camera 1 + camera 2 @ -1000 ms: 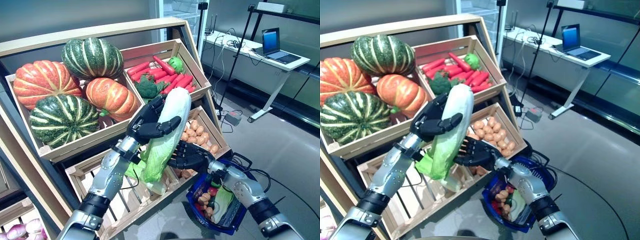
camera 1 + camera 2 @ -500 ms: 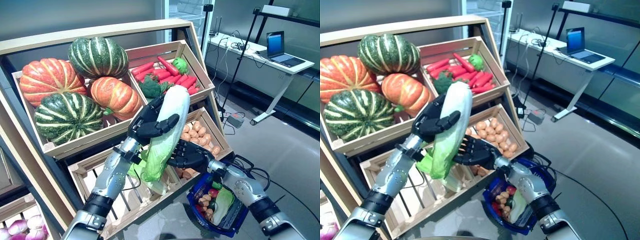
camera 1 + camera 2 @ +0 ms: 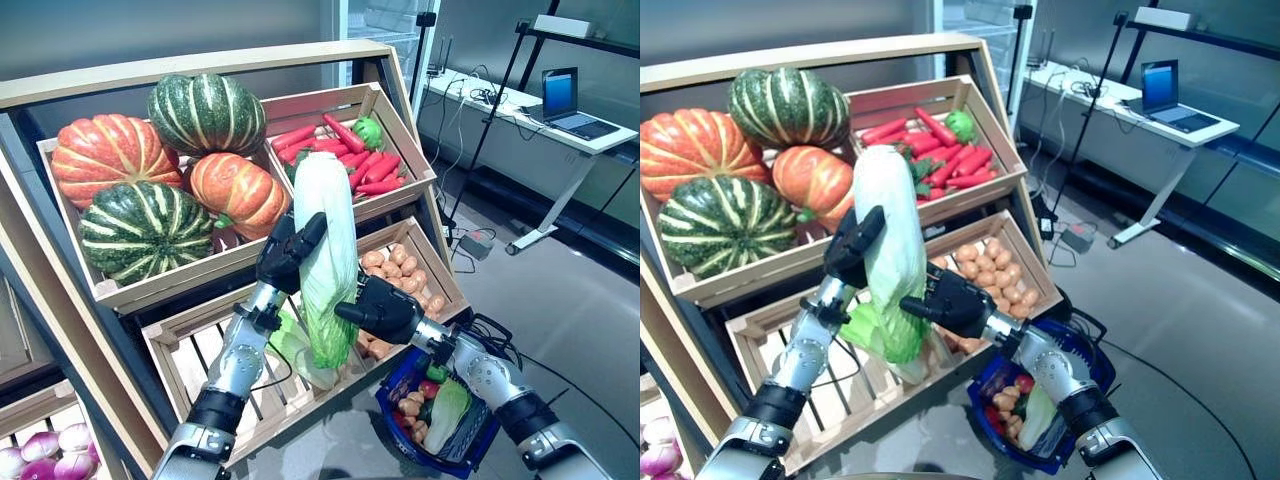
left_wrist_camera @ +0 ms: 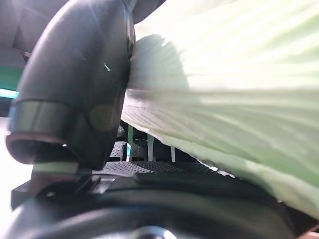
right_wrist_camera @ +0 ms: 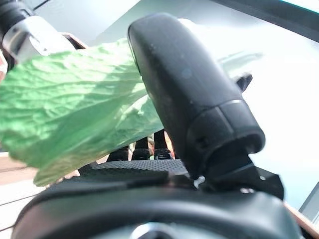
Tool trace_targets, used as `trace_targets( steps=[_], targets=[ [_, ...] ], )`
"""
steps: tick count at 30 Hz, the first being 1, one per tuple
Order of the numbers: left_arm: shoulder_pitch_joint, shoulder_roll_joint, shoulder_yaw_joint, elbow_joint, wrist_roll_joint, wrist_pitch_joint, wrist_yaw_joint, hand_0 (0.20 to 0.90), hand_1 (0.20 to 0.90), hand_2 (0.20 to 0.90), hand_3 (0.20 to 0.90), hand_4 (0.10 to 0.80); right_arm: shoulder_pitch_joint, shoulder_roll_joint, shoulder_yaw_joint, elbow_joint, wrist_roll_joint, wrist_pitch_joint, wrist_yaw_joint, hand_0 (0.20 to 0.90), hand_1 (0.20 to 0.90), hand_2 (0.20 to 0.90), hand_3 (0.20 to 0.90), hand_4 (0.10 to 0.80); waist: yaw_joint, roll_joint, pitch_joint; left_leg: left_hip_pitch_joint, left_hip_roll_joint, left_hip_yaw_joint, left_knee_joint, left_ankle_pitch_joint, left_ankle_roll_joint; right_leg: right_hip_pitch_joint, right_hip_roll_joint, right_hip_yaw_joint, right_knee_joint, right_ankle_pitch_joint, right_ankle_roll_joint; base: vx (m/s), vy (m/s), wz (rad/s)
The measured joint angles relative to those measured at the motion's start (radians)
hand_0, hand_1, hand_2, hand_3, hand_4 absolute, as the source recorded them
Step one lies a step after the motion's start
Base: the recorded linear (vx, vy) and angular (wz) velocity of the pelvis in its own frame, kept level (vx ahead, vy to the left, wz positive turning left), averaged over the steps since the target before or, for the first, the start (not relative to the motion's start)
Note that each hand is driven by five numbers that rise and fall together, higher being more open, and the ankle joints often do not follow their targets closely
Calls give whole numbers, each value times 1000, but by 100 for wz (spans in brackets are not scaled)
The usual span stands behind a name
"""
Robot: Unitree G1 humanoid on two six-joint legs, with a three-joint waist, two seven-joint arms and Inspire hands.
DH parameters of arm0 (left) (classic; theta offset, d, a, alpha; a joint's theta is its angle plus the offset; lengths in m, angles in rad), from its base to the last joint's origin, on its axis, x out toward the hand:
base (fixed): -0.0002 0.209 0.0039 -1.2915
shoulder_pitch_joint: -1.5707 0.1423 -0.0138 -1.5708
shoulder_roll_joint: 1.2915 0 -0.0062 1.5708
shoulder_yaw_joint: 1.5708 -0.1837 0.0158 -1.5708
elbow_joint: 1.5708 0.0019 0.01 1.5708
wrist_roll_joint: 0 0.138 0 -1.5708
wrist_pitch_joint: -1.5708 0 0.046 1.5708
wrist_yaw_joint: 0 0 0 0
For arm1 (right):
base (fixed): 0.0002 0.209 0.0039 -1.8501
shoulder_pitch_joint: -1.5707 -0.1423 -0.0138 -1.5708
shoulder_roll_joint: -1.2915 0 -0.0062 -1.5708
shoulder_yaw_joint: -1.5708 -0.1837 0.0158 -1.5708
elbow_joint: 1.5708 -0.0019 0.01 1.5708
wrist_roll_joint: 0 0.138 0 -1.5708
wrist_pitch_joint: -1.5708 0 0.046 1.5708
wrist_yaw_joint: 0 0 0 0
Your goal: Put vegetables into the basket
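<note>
A napa cabbage is held nearly upright, its long axis vertical, white stalk end up and green leafy end down, before the wooden crates. It is clasped by the left hand near mid-length, with the right hand open lower down. The blue basket sits below, to the right.

A long napa cabbage stands nearly upright at the centre of the frame, its pale white stalk end up and its crinkled green leaf end hanging down. The left hand curls round its middle from the left, and the right hand is open at its lower part on the right. At the lower right sits the blue basket, already holding a second pale green cabbage, small brown potatoes and a red vegetable.
</note>
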Motion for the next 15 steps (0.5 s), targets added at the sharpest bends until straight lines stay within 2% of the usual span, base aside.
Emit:
trace_targets(
  steps=[15],
  targets=[
    [0, 0, 0, 41, -6, 3, -37, 300, 300, 300, 300, 400, 0, -3, -4, 5, 0, 42, 0, 900, 900, 900, 900, 800, 0, -6, -18, 0, 0, 1, 0, 0, 0, -1, 0, 1, 0, 0, 0, 0, 0, 0]
  ],
)
